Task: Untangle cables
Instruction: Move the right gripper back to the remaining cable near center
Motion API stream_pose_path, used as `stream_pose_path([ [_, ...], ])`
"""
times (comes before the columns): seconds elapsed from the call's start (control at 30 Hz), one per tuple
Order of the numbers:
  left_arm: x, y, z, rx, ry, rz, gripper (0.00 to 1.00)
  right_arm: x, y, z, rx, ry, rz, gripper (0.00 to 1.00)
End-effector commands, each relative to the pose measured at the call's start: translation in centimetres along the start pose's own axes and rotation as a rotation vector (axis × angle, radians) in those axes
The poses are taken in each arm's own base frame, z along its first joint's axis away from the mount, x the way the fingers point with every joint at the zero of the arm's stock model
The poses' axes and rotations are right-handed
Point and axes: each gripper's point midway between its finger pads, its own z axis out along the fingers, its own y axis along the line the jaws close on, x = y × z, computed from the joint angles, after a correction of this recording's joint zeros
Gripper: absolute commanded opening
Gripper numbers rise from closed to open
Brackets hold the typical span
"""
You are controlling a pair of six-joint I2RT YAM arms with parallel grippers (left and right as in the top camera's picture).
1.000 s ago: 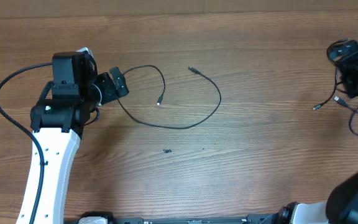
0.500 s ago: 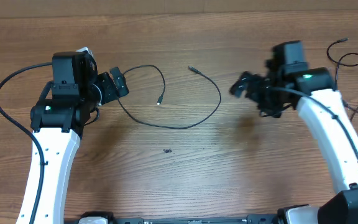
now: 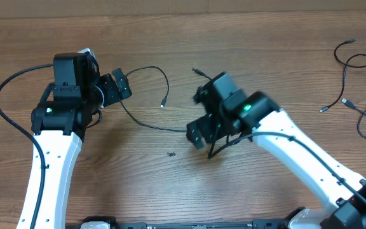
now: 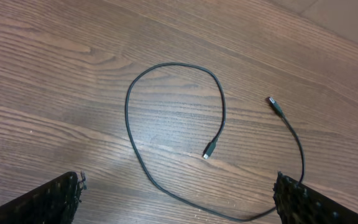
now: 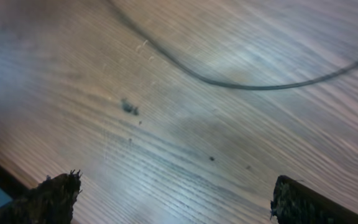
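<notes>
My left gripper [image 3: 121,86] has its fingers [image 4: 45,200] spread wide and holds nothing. It hangs high above the loose cable [image 4: 127,124], which lies curled on the table [image 3: 265,38] with both plug ends free. My right gripper [image 3: 196,116] is just as wide and empty above the same cable's far curve, and from overhead its body hides that stretch. In the right wrist view the cord runs blurred ahead of the fingers [image 5: 51,198], near a dark speck [image 5: 129,107]. More cables [image 3: 354,63] lie well apart at the right edge, partly cut off, and I cannot tell how they cross.
</notes>
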Motion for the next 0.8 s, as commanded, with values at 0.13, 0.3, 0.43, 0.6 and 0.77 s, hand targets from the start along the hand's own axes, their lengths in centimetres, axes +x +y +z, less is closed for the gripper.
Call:
stream_pose_path([
  [0.13, -0.6, -0.5, -0.3, 0.016, -0.011, 0.02, 1.0, 1.1, 2.9, 5.4, -0.041, -0.076, -0.21, 1.0],
  [0.3, -0.6, -0.5, -0.3, 0.016, -0.011, 0.02, 0.99, -0.5, 4.3, 5.5, -0.09, -0.16, -0.235, 1.0],
  [0.43, -0.6, -0.5, -0.3, 0.016, -0.011, 0.02, 0.99, -1.6, 5.5, 5.2, -0.145, -0.215, -0.294, 1.0],
  [0.6, -0.6, -0.5, -0.3, 0.016, -0.011, 0.02, 1.0, -2.6, 5.7, 5.7, -0.126, -0.262, -0.478, 0.96],
  [0.77, -0.6, -0.5, -0.3, 0.016, -0.011, 0.02, 1.0, -4.0, 5.7, 7.8, -0.123, -0.3, -0.528, 0.95],
])
